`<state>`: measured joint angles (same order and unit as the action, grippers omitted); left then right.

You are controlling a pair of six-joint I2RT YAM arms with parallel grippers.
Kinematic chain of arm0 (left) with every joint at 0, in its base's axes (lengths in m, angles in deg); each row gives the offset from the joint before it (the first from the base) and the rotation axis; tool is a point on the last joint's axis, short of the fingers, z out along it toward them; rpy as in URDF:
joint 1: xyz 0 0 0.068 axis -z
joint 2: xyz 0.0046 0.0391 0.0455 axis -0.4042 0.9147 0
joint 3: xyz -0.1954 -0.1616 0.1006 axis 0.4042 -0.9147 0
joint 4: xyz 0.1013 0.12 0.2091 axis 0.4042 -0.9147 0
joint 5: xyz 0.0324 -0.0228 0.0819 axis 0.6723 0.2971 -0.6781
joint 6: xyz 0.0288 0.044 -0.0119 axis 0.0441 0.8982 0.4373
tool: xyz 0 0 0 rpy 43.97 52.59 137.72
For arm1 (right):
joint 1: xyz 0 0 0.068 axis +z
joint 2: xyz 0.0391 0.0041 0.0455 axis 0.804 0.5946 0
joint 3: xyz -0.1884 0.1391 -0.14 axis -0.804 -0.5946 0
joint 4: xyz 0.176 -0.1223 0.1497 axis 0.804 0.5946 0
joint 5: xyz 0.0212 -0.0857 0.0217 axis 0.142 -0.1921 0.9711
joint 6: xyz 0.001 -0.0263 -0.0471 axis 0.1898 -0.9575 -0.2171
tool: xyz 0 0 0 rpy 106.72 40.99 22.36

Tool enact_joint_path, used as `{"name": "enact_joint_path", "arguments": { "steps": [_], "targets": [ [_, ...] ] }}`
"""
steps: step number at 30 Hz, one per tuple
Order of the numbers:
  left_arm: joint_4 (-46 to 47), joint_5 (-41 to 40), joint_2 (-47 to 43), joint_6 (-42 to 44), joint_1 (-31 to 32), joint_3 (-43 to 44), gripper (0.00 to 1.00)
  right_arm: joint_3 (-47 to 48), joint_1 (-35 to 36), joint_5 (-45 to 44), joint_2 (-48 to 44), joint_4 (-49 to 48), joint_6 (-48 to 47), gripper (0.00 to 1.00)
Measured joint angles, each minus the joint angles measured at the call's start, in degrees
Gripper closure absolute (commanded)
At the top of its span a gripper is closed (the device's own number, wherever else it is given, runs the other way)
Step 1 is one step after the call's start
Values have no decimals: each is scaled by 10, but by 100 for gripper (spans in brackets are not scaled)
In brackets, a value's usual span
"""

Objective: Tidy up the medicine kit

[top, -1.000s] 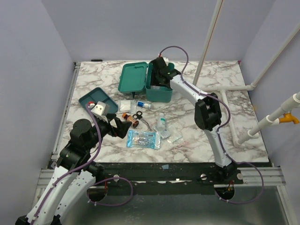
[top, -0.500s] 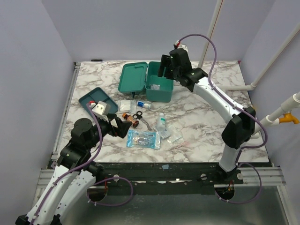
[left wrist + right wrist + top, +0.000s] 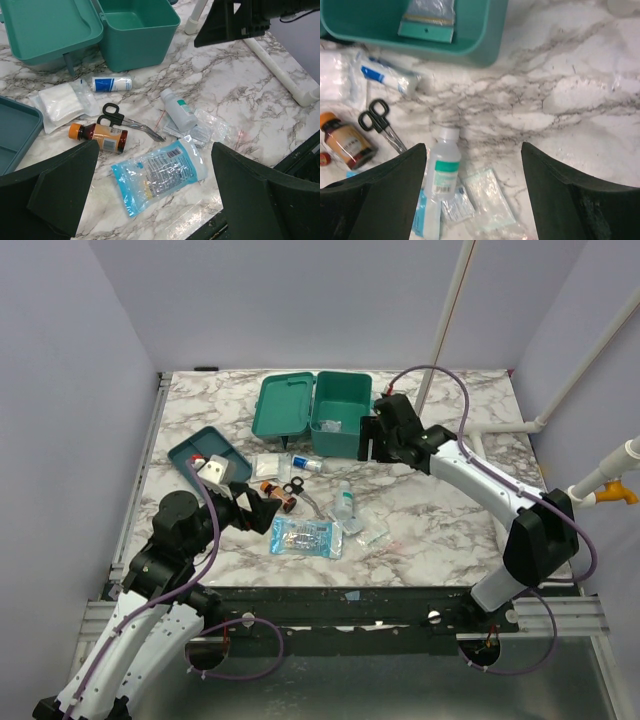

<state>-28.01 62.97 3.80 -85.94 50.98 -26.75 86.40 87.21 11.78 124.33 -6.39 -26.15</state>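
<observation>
The medicine kit [image 3: 338, 443] sits at the far middle of the marble surface [image 3: 450, 510], lid thrown open to the left, and a small clear packet [image 3: 426, 20] lies inside. The right pincer [image 3: 375, 440] hovers just beside the kit's near right corner, jaws spread wide and empty. The left pincer [image 3: 262, 512] hangs at the near left, fully spread, holding nothing, near a brown bottle [image 3: 100, 137], scissors [image 3: 120, 120] and a blue sachet [image 3: 160, 172].
</observation>
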Motion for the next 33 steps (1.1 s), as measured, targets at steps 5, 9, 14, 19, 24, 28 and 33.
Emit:
{"name": "enact_joint_path", "arguments": {
  "steps": [5,9,14,19,24,28,33],
  "targets": [
    [0,0,5,0,0,1,1,-71,0,35,-25,-4,13,21],
    [0,0,8,0,0,1,1,-116,4,63,-27,-11,31,20],
    [0,0,9,0,0,1,1,-145,14,109,-27,-35,57,20],
    [0,0,10,0,0,1,1,-152,31,139,-27,-73,89,21],
    [0,0,10,0,0,1,2,-156,44,161,-7,-108,116,21],
    [0,0,10,0,0,1,1,-156,53,163,27,-115,126,22],
    [0,0,7,0,0,1,1,-156,60,162,54,-115,131,27]
  ]
}}
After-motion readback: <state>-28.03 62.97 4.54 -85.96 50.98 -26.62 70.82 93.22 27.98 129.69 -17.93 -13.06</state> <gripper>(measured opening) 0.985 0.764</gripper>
